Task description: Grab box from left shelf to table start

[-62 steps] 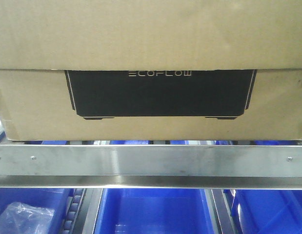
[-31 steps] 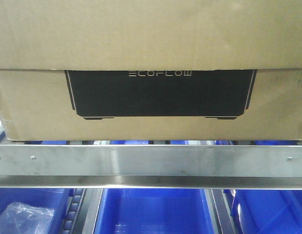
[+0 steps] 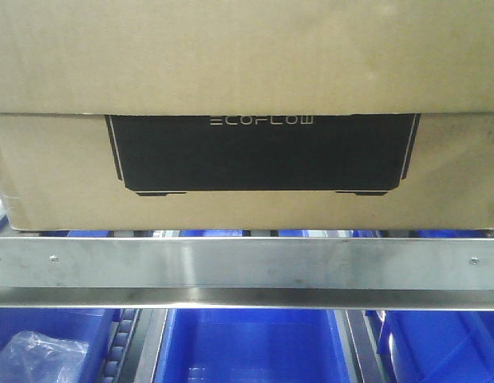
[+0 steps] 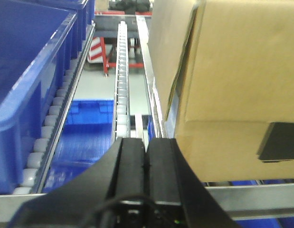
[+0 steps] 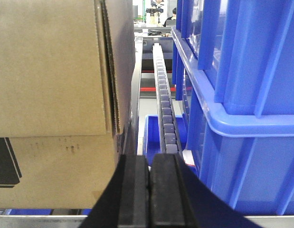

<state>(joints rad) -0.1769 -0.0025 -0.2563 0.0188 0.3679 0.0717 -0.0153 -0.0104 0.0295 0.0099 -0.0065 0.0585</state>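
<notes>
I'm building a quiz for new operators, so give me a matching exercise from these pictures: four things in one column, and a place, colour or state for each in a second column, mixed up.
Things
1. box
2. front rail
3. left gripper
4. plastic bag

Descriptions
A. shut on nothing, in the gap to the left of the box
B. crumpled, lying in a blue bin below the rail
C. brown cardboard with a black ECOFLOW panel
D. brushed steel, running across just below the box's front

Pairs: 1-C, 2-D, 3-A, 4-B
</notes>
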